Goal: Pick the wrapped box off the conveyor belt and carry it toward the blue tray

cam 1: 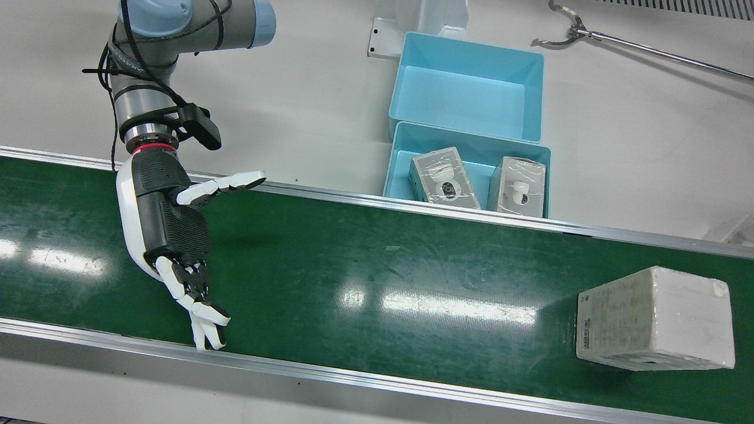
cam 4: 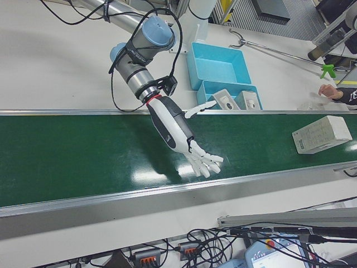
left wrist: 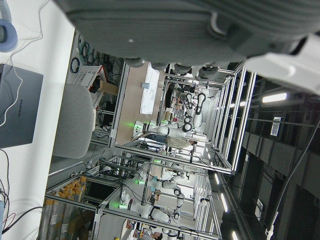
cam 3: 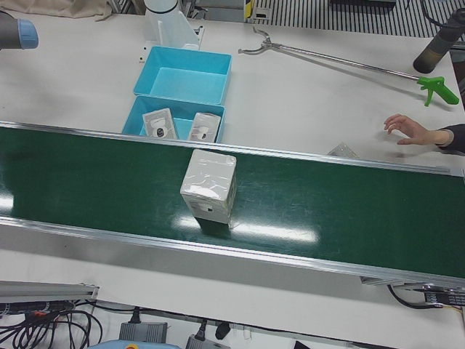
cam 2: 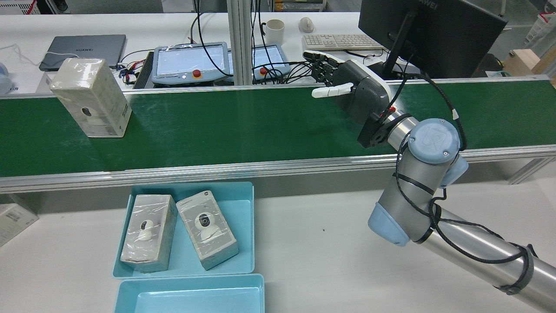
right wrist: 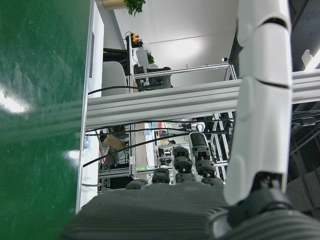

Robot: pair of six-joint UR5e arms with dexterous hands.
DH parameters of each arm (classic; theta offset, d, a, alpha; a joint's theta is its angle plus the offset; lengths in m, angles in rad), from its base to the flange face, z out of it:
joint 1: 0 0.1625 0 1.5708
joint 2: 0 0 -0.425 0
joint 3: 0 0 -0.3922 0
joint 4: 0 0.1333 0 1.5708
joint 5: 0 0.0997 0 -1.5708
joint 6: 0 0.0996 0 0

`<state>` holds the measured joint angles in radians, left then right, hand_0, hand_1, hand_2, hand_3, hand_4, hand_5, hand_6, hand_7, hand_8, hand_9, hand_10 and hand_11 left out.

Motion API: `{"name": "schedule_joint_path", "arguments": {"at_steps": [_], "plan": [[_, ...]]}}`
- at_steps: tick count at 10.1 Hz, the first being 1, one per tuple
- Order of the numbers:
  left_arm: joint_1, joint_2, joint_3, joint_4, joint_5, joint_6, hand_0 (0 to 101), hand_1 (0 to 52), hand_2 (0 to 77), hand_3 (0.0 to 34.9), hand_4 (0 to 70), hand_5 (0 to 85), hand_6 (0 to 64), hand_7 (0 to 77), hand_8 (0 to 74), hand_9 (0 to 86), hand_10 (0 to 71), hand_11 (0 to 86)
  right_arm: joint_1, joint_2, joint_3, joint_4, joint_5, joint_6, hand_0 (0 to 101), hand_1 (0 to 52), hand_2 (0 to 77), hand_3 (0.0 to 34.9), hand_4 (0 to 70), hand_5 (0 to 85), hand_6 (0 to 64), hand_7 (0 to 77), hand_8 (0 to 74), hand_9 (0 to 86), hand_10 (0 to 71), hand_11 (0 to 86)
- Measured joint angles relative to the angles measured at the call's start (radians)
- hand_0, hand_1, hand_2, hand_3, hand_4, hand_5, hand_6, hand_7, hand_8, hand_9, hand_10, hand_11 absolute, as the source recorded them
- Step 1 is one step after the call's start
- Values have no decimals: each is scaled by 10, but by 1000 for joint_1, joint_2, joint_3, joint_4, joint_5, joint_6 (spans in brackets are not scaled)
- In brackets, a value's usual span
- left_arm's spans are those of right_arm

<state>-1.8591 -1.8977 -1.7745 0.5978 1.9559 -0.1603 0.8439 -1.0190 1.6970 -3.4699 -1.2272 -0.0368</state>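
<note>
The wrapped box point(cam 1: 654, 318) stands on the green conveyor belt point(cam 1: 377, 259), also in the rear view point(cam 2: 91, 98), the left-front view point(cam 3: 209, 185) and the right-front view point(cam 4: 323, 134). My right hand point(cam 1: 171, 235) is open and empty, fingers spread, hovering over the belt far from the box; it also shows in the rear view point(cam 2: 352, 87) and the right-front view point(cam 4: 178, 134). The blue tray point(cam 1: 471, 134) beside the belt holds two wrapped boxes point(cam 2: 150, 232). My left hand point(left wrist: 175, 30) shows only as a palm in its own view, holding nothing.
A second, empty blue tray point(cam 1: 465, 88) sits behind the first. A long grabber tool point(cam 1: 648, 50) lies on the white table. A person's hand point(cam 3: 410, 129) rests on the table past the belt. Monitor, keyboard and pendants point(cam 2: 191, 63) stand beyond the belt.
</note>
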Motion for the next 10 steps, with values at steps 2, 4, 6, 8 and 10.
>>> {"name": "schedule_joint_path", "arguments": {"at_steps": [2,4,6,8,10], "plan": [[0,0,0,0,0,0,0,0,5,0,0,11,5,5,5,0,5,5,0,-1,0,0,0,0,474,142,93,0,82,191,27,16,16,38,0,5],[0,0,0,0,0,0,0,0,11,0,0,11,5,5,5,0,5,5,-2,-1,0,0,1,-1,474,136,93,0,82,191,33,16,16,49,0,5],[0,0,0,0,0,0,0,0,11,0,0,11,5,5,5,0,5,5,-3,-1,5,0,1,-4,474,142,93,0,71,191,33,16,16,49,0,5],[0,0,0,0,0,0,0,0,5,0,0,11,5,5,5,0,5,5,-2,-1,15,0,2,-9,474,142,93,0,71,191,33,16,16,49,0,5],[0,0,0,0,0,0,0,0,11,0,0,11,5,5,5,0,0,5,0,-1,19,0,2,-10,473,142,104,0,76,191,33,16,16,49,0,11]]}}
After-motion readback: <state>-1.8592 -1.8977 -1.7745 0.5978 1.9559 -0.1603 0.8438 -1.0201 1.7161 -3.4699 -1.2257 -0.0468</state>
